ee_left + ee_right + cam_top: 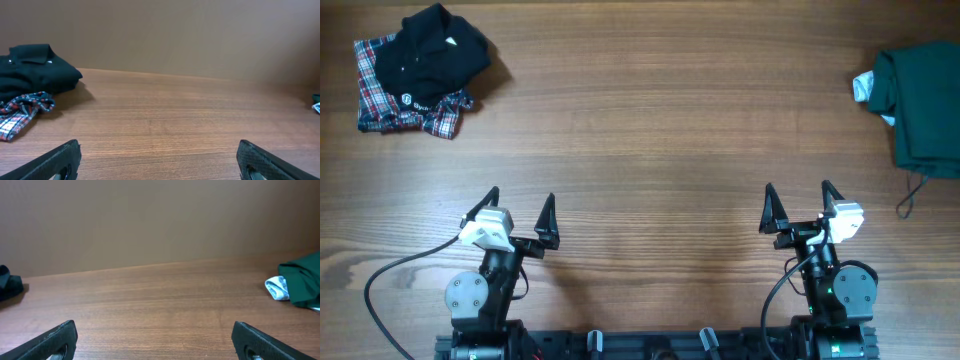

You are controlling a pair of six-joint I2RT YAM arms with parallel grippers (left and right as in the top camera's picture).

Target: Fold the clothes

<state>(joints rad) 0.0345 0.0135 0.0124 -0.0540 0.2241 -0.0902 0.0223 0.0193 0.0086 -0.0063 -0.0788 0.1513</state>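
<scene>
Two robot arms are sitting at the near edge of a wooden table (660,130), seen from above. The left gripper (520,200) is holding its jaws spread wide with nothing between them, and the right gripper (798,192) is doing the same; both are resting well apart from every fabric. The clothes (926,100), one large dark green garment, are lying bunched at the far right edge of the table, partly running out of view, with a thin drawstring cord (910,198) trailing off the near side. A small pale cloth (863,88) is peeking out at the garment's left side, touching it. At the far left, a black shirt (430,50) is lying on top of a plaid shirt (378,105), apart from the job.

Folding is not yet under way, by the look of it: both arms are holding still. The next move is likely calling for the right arm to travel forward and right, pinch an edge of the green fabric without catching the pale cloth, and draw it toward the middle of the table where both arms can reach it.
</scene>
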